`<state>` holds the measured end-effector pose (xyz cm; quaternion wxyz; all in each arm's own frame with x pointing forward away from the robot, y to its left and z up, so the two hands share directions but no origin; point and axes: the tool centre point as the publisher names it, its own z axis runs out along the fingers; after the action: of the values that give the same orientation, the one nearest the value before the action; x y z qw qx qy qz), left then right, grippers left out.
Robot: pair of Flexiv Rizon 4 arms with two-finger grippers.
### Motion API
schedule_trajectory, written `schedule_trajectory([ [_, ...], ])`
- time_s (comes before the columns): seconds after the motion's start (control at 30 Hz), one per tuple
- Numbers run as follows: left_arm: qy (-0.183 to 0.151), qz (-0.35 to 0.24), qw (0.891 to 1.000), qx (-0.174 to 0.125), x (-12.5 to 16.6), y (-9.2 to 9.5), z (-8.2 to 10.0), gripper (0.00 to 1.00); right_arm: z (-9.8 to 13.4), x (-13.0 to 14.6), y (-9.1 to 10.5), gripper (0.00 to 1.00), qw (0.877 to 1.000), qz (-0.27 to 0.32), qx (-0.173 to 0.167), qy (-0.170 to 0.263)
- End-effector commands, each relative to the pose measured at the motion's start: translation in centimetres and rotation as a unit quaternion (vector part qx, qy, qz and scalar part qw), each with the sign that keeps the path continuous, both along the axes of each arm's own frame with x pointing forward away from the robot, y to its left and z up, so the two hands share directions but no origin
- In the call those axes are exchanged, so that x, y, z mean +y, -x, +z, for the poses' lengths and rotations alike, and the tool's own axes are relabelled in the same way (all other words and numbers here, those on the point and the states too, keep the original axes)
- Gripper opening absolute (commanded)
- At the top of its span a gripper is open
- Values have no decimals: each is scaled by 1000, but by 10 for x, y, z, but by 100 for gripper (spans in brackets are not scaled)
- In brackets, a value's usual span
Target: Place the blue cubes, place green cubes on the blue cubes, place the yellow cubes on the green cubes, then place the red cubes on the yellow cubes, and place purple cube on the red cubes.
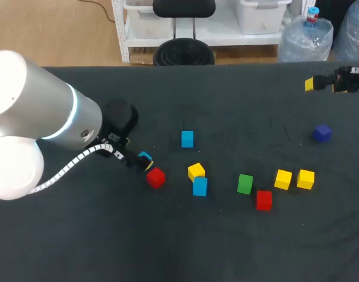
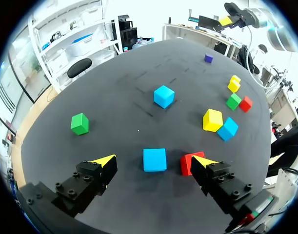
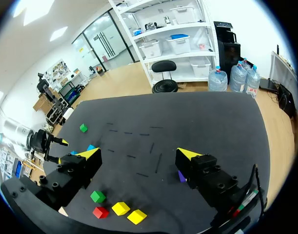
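The left gripper (image 2: 154, 161) hung low over the worktop (image 1: 108, 247) with its fingers spread wide. They straddled a blue cube (image 2: 154, 159), and bare worktop showed between the cube and each yellow tip, so nothing was gripped. The spread looked meant to clear the cube before closing on it, which fits the task's opening step of setting out blue bases. That cube lay left of the worktop's middle. A red cube (image 2: 189, 163) sat just beside one finger, partly hidden behind its tip. Whether the two touched could not be told, but it seemed likely to crowd the closing. A second blue cube (image 1: 187, 138) stood alone near the middle. A third blue cube (image 1: 200, 186) lay against a yellow cube (image 1: 196, 171) on its near-edge side. Right of the middle a green cube (image 1: 245, 183), a second red cube (image 1: 263, 200) and two further yellow cubes (image 1: 283, 178) (image 1: 305, 178) formed a loose cluster. The purple cube (image 1: 322, 133) lay toward the right edge. Another green cube (image 2: 79, 124) sat well apart beyond the left gripper's other finger, hidden from the head view by the arm. The right gripper (image 3: 139, 154) was open and empty, held high by the far right corner, probably parked to leave the left arm room.
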<state>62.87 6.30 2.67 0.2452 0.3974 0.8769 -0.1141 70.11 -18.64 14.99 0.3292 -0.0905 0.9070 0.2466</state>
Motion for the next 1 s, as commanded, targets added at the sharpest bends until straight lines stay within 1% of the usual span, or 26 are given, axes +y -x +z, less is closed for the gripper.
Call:
schedule_trajectory([
  [0.03,1,-2,1000,1,-1,-4,-5,100,0,1,1,100,1000,-3,0,2],
  [0.5,-5,-11,1000,0,-3,-7,-19,95,0,1,1,100,1000,-3,0,2],
  [1.0,5,-10,1000,4,-6,-7,-24,82,0,1,1,100,1000,-3,0,2],
])
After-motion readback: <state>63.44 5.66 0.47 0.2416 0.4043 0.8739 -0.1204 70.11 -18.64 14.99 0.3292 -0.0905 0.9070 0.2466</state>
